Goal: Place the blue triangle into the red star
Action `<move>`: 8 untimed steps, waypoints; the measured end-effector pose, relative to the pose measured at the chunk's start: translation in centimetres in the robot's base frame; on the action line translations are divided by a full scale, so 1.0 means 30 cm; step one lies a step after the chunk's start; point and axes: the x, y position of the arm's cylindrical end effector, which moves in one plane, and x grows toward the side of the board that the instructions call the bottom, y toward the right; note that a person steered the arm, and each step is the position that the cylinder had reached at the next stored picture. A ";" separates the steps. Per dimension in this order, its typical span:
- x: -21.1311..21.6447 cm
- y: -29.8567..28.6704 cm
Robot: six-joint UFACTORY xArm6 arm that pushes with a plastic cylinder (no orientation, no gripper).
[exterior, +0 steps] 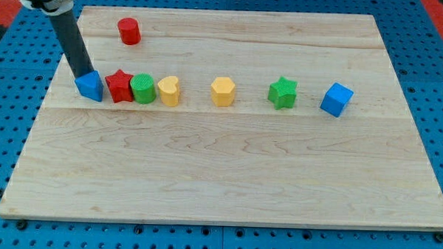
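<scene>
The blue triangle sits at the view's left of the wooden board. Its right side is touching or almost touching the red star. The dark rod comes down from the view's top left, and my tip rests at the triangle's upper left edge, touching it. The red star in turn presses against a green round block on its right.
A yellow heart block touches the green round block. Further right in the same row stand a yellow hexagon block, a green star and a blue cube. A red cylinder stands near the view's top left.
</scene>
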 end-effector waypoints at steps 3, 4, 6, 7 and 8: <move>0.096 -0.077; 0.087 0.043; 0.062 0.130; 0.110 0.030; 0.343 0.001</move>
